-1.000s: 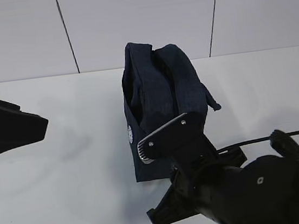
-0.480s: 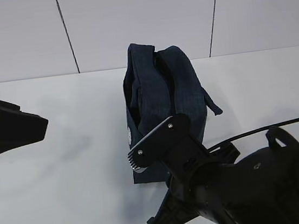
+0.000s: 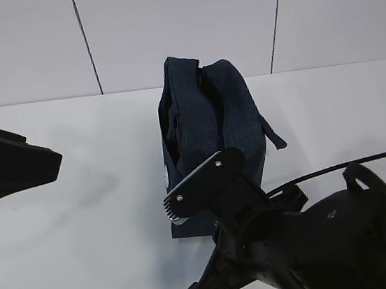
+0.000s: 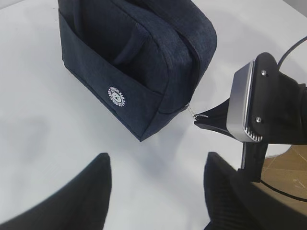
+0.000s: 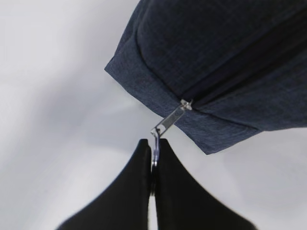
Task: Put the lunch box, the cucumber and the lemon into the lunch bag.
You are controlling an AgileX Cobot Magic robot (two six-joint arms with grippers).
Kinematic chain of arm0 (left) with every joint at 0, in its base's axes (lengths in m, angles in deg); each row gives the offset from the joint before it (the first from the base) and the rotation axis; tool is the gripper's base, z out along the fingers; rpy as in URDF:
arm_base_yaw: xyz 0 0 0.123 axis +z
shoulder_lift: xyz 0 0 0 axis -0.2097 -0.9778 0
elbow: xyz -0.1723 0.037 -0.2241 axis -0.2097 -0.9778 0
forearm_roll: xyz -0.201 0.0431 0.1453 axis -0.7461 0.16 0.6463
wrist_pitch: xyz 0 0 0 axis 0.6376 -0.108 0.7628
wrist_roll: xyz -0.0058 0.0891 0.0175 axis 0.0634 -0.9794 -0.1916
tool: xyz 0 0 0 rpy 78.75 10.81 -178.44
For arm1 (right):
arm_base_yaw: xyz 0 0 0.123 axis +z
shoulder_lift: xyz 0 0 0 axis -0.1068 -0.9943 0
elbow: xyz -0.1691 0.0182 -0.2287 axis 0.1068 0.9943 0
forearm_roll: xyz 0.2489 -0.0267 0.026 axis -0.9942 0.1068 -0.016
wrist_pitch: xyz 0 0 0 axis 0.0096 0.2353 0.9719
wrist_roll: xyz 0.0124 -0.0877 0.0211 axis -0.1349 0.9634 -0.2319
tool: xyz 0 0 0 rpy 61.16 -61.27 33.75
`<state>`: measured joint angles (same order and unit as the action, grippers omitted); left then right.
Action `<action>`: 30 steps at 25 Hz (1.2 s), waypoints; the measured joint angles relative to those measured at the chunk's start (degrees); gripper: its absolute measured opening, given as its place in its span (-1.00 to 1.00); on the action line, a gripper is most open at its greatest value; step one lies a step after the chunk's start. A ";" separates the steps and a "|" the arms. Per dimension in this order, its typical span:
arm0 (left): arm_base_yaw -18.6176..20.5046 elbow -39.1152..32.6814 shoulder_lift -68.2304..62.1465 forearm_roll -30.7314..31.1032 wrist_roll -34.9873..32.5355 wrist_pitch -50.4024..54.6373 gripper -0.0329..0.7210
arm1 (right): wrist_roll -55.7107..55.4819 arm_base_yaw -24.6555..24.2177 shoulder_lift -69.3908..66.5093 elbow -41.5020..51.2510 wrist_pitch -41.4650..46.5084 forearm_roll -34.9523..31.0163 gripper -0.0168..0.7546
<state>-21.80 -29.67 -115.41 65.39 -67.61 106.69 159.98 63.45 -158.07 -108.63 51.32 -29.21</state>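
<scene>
White table top (image 3: pixel 83 221) holds the boxy dark navy fabric lunch bag (image 3: pixel 209 132) in the middle; it looks soft and floppy, so the small silver zipper ring (image 5: pixel 154 139) is the best handle; right gripper (image 5: pixel 152 160) pinches that ring tight; left gripper (image 4: pixel 156 184) waits half open, holding nothing.

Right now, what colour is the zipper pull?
Silver zipper pull; clearest in the right wrist view.

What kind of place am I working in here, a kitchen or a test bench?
Likely a lab test bench, not a kitchen: a bare white table, plain white wall panels behind it, and only the navy lunch bag between two robot arms.
</scene>
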 joint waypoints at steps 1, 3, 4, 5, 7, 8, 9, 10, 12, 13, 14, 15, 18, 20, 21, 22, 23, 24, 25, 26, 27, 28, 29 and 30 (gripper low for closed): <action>0.00 0.00 0.00 0.00 0.00 0.00 0.21 | 0.00 0.00 0.00 0.00 0.16 0.00 -0.90; 0.00 0.00 0.00 0.00 0.00 0.00 0.20 | 0.00 0.00 0.00 0.00 0.40 0.00 -0.90; 0.00 0.00 0.00 0.00 0.00 0.00 0.19 | 0.04 0.00 0.00 0.00 0.59 0.00 -0.90; 0.00 0.00 0.00 0.00 0.00 0.00 0.18 | 0.04 0.00 0.10 0.00 0.69 0.00 -0.90; 0.00 0.00 0.00 0.00 0.00 0.00 0.17 | 0.04 0.00 0.10 0.00 0.83 0.00 -0.90; 0.00 0.00 0.00 0.00 0.00 0.00 0.17 | 0.04 0.00 0.10 0.00 0.98 0.00 -0.90; 0.00 0.00 0.00 0.00 0.00 0.00 0.16 | 0.04 0.00 0.10 0.00 1.08 0.00 -0.90; 0.00 0.00 0.00 0.00 0.00 0.00 0.16 | 0.04 0.00 0.10 0.00 1.10 0.00 -0.90; 0.00 0.00 0.00 0.00 0.00 0.00 0.16 | 0.14 0.00 0.10 0.00 1.14 0.00 -0.90; 0.00 0.00 0.00 0.00 0.00 0.00 0.16 | 0.14 0.00 0.10 0.00 1.23 0.00 -0.90; 0.00 0.00 0.00 0.00 0.00 0.00 0.16 | 0.14 0.00 0.10 0.00 1.23 0.00 -0.90; 0.00 0.00 0.00 0.00 0.00 0.00 0.16 | 0.14 0.00 0.10 0.00 1.23 0.00 -0.90; 0.00 0.00 -0.09 0.00 0.00 0.00 0.16 | 1.61 0.00 0.10 0.00 1.23 0.00 -0.90; 0.00 0.00 -0.09 0.00 0.00 0.00 0.16 | 1.21 0.00 0.10 0.00 1.27 1.56 -0.90; 0.00 0.00 -0.09 0.00 0.00 0.00 0.16 | -0.17 0.00 0.10 0.00 1.27 3.23 -0.90; 0.00 0.00 -0.09 0.00 0.00 0.00 0.16 | -2.68 0.00 0.10 0.00 1.36 5.83 -0.90; 0.00 0.00 -0.09 0.00 0.00 0.00 0.16 | -5.83 0.00 0.10 0.00 1.52 8.90 -0.90; 0.00 0.00 -0.09 0.00 0.00 0.00 0.16 | -8.91 0.00 0.10 0.28 1.55 12.28 -0.90; 0.00 0.00 -0.09 0.00 0.00 0.00 0.16 | -12.68 0.00 0.10 0.55 1.64 15.01 -0.90; 0.00 0.00 -0.09 0.00 0.00 0.00 0.16 | -16.31 0.00 0.10 0.81 1.85 17.88 -0.90; 0.00 0.00 -0.09 0.00 0.00 0.00 0.16 | -19.13 0.00 0.10 1.06 1.89 20.20 -0.90; 0.00 0.00 -0.09 0.00 0.00 0.00 0.16 | -22.28 0.00 -0.02 1.33 1.98 21.90 -0.90; 0.00 0.00 -0.09 0.00 0.00 0.00 0.16 | -25.17 -0.03 -0.36 1.60 2.12 23.95 -0.90; 0.00 0.00 -0.09 0.00 0.00 0.00 0.16 | -27.99 -0.03 -0.64 2.10 2.11 26.03 -0.90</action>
<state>-21.80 -29.67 -115.50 65.39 -67.61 106.69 131.99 63.41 -158.70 -106.53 53.44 -3.18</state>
